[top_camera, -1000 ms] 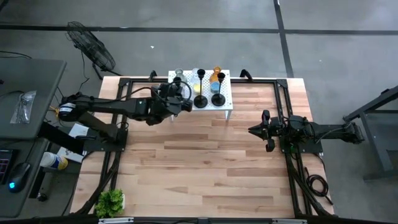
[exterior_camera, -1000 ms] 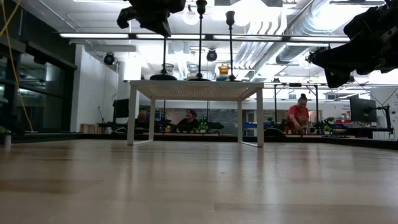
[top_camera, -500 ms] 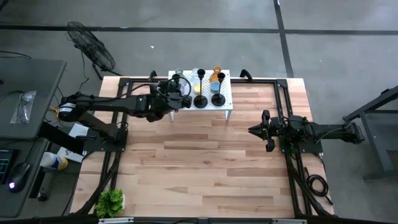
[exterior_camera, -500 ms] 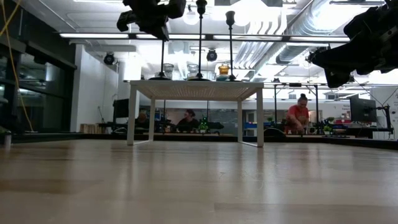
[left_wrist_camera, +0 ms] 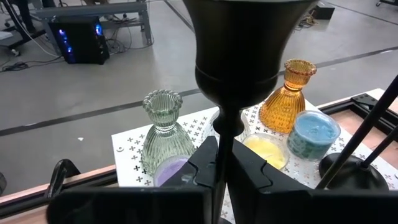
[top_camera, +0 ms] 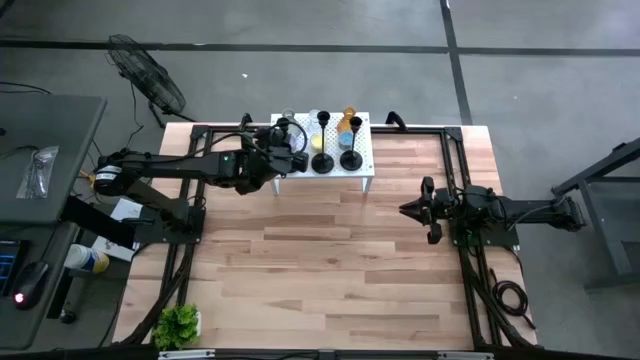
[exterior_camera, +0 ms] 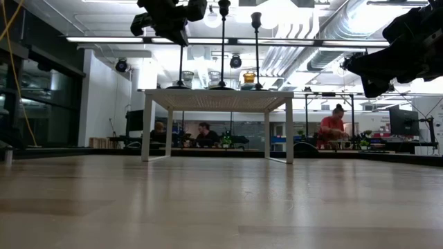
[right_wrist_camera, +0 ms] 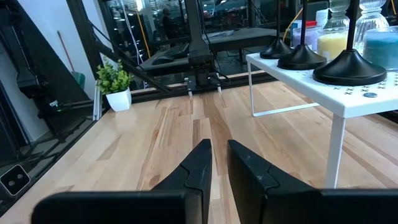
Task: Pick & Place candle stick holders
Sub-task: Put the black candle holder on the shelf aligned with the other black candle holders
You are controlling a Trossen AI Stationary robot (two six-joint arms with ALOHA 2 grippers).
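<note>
My left gripper (top_camera: 284,150) is over the left part of the white perforated stand (top_camera: 366,168) and is shut on a black candle stick holder (exterior_camera: 180,62). The holder's flared base (exterior_camera: 178,86) is at the stand's top; whether it rests there I cannot tell. Two more black holders (top_camera: 322,161) (top_camera: 350,159) stand on the stand on their bases. Beside them are a clear ribbed glass (left_wrist_camera: 163,134), an amber one (left_wrist_camera: 286,99), a blue cup (left_wrist_camera: 313,134), a yellow cup (left_wrist_camera: 266,150) and a purple cup (left_wrist_camera: 169,171). My right gripper (top_camera: 404,210) waits shut at the table's right side. My left gripper pinches the holder's thin stem (left_wrist_camera: 222,155) between its two fingers, a little below the holder's cup (left_wrist_camera: 242,37). The fingers lie across the stem. The holder stays upright, its stem running down from the fingers (exterior_camera: 181,34) to the base at the stand.
A small green plant (top_camera: 177,322) stands at the table's near left corner. Black frame rails (top_camera: 455,180) run along the table's sides. Bare wood (top_camera: 320,260) lies between the stand and the near edge. People sit in the room beyond the table.
My left gripper has gone a little toward the table's far edge, over the stand, keeping its hold on the black holder. The holder stays upright and its base has gone farther in over the stand's top.
</note>
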